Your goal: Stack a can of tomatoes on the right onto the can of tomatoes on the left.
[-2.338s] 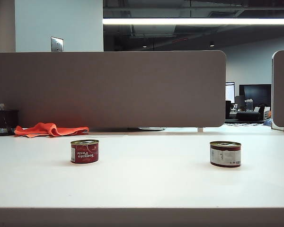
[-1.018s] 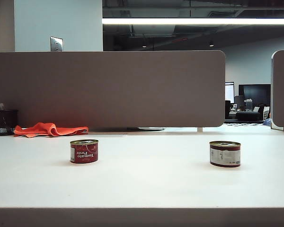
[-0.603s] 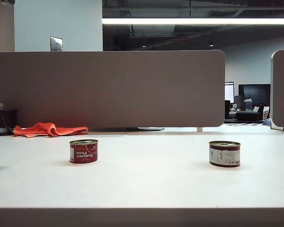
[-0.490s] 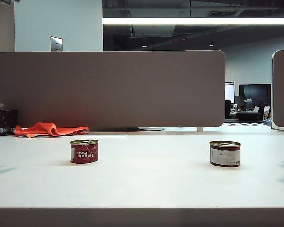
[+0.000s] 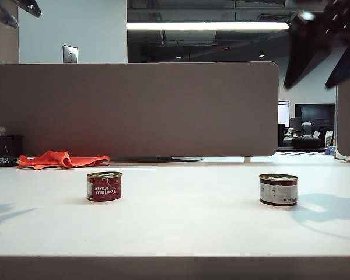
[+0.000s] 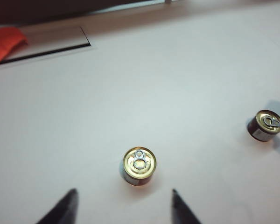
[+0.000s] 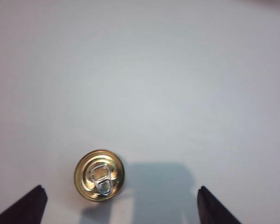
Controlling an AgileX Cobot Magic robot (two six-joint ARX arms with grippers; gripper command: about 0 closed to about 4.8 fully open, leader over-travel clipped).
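Black right gripper [image 7: 119,205] and left gripper [image 6: 121,207] are now entering overhead, jaws spread empty; you're lining up on the white-labelled right tomato can [image 7: 99,175].

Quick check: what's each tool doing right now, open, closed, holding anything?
Left tool: open, empty, high above the left can.
Right tool: open, empty, high above the right can.

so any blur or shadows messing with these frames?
Exterior view: right pincer motion-blurred at the upper right, its shadow falling by the right can. Right wrist view: sharp, shadow beside the can. Left wrist view: soft focus, left pincer fingertips fuzzy.
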